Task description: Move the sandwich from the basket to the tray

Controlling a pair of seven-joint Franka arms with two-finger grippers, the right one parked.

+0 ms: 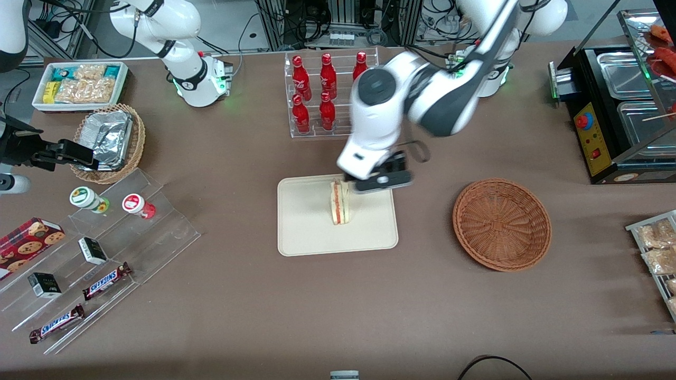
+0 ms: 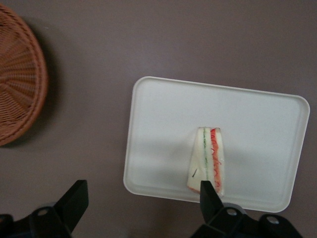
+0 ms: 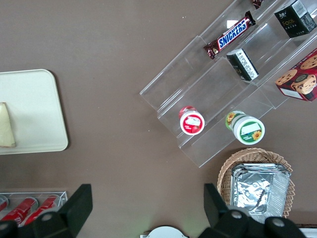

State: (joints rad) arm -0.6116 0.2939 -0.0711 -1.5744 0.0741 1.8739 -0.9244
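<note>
The sandwich (image 1: 340, 202) stood on the tray (image 1: 306, 232), its long axis running toward the front camera. The hand (image 2: 141, 201) hovered above, fingers wide apart, empty.

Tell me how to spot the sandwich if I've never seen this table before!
Look at the middle of the brown table for the flat cream tray, nearer the camera than the rack of red bottles. The sandwich stands on that tray, with the robot's open hand just above it. It is the only thing on the tray: a pale bread wedge with red and green stripes of filling.
</note>
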